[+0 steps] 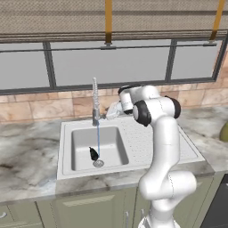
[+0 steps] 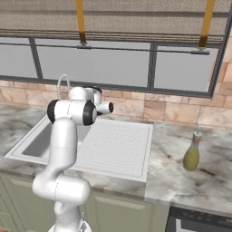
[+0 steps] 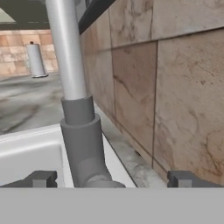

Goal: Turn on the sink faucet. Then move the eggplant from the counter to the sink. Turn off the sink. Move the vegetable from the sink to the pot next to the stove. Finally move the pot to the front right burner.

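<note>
Both dark fingertips (image 3: pixel 41 178) stand at the bottom of the hand view, spread as wide as they go and holding nothing. Between them rises the dark base of the sink faucet (image 3: pixel 81 144), close in front of the gripper (image 3: pixel 113 179). In the left base view the gripper (image 1: pixel 112 111) sits just beside the faucet's foot, at the back edge of the sink (image 1: pixel 133 138). A thin stream of water (image 1: pixel 98 140) falls from the spout to the drain (image 1: pixel 98 163). The eggplant (image 1: pixel 93 154) lies on the basin floor, just beside the drain. An olive-yellow bottle (image 2: pixel 192 154) stands on the counter (image 2: pixel 181 181), well apart from the sink.
</note>
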### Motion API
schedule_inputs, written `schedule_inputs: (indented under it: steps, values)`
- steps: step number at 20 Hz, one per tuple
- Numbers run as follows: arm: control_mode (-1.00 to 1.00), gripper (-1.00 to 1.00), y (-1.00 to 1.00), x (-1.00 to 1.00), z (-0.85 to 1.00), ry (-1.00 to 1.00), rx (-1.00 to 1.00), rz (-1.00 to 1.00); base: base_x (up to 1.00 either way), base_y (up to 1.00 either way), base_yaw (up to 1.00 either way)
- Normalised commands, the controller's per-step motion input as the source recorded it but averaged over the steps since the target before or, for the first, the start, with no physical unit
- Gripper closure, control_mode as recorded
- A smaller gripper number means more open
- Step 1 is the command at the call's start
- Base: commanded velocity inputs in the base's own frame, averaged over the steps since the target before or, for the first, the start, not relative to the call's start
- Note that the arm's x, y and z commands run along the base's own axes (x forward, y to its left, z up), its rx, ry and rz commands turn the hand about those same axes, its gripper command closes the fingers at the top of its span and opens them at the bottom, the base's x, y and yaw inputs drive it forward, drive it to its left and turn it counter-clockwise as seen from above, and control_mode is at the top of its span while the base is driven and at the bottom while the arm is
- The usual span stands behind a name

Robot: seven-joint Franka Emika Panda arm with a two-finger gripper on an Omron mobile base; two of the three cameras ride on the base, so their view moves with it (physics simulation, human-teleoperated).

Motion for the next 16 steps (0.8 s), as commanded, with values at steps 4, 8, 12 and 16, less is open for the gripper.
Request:
schedule_inputs:
  steps: [4,8,12,16]
  values:
    - [-1.00,-1.00,0.51,0.00,0.12,-0.03,-0.01,0.02,0.00,0.00,0.00]
    - [-1.00,-1.00,0.63,0.00,0.27,-0.01,-0.04,0.01,0.00,0.00,0.00]
    - [-1.00,-1.00,0.62,0.00,0.37,0.00,-0.05,0.01,0.00,0.00,0.00]
    - [-1.00,-1.00,0.62,0.00,0.40,0.00,-0.06,0.02,0.00,0.00,0.00]
